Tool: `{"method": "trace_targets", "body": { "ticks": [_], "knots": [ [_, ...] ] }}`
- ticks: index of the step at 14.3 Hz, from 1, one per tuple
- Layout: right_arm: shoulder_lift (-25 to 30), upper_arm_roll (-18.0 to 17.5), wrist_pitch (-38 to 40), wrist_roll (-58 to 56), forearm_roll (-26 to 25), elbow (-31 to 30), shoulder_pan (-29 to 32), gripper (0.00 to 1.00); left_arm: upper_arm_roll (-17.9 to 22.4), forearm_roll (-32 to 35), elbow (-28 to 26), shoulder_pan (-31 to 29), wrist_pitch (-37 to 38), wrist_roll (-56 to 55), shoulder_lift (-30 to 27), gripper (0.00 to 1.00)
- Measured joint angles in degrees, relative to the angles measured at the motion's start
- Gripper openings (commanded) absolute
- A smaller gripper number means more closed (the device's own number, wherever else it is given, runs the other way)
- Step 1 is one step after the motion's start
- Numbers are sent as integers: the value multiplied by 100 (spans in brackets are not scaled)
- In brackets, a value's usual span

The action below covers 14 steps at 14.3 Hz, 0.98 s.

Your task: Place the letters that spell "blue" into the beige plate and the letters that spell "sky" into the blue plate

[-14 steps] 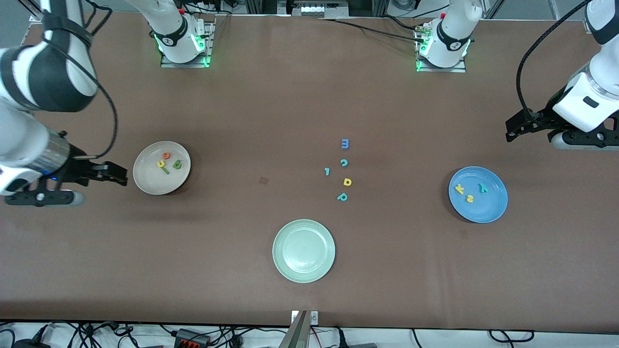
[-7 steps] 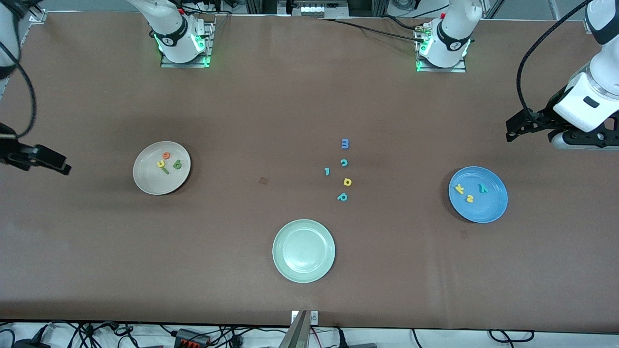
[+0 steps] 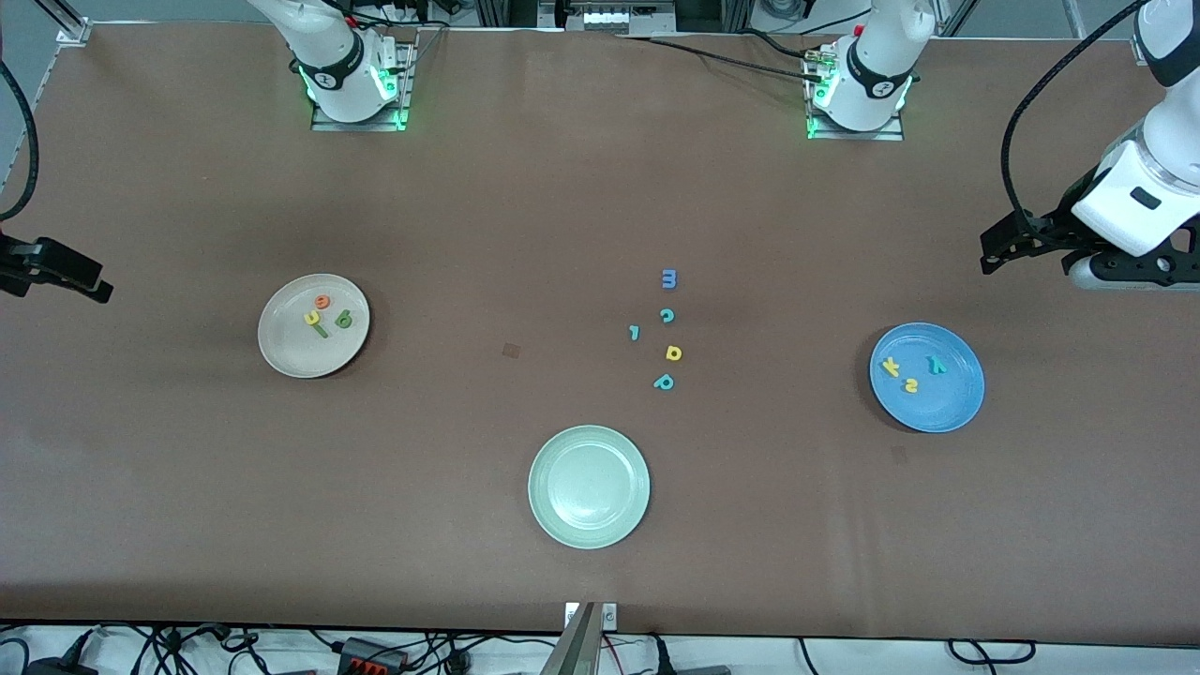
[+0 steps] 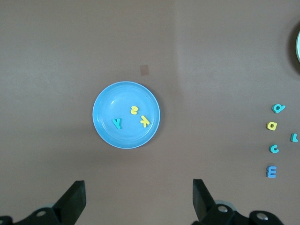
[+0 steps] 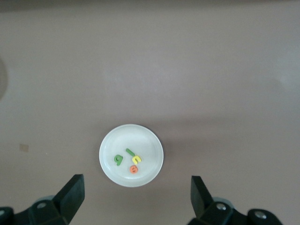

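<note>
Front view: thin, featherlight foam letters [image 3: 326,317] lie in the beige plate [image 3: 281,352], mid-left; pinch their edges. Left tool [image 4: 138,199] and right tool [image 5: 136,197] spread, empty.

In the front view, the right gripper [image 3: 66,272] was mostly cut off by the picture's edge, with only a dark finger showing. The left gripper [image 3: 1008,248] was partly hidden by its own white wrist. Both wrist views cropped the gripper bodies, leaving just the fingertips [image 4: 75,199] visible. The pale green plate [image 4: 298,44] appeared only as a sliver in the left wrist view.
</note>
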State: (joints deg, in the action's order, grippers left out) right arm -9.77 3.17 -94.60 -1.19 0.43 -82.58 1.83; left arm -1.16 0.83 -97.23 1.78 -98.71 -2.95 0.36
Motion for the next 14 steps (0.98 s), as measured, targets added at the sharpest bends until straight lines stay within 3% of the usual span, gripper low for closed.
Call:
{"method": "trace_targets", "body": {
  "ticks": [8, 14],
  "knots": [
    [464, -28, 34, -3, -98, -714, -4, 100, 0, 0, 0, 0, 2, 0, 0, 100],
    [1339, -38, -539, -3, -118, -1972, -5, 100, 0, 0, 0, 0, 3, 0, 0, 100]
  ]
}}
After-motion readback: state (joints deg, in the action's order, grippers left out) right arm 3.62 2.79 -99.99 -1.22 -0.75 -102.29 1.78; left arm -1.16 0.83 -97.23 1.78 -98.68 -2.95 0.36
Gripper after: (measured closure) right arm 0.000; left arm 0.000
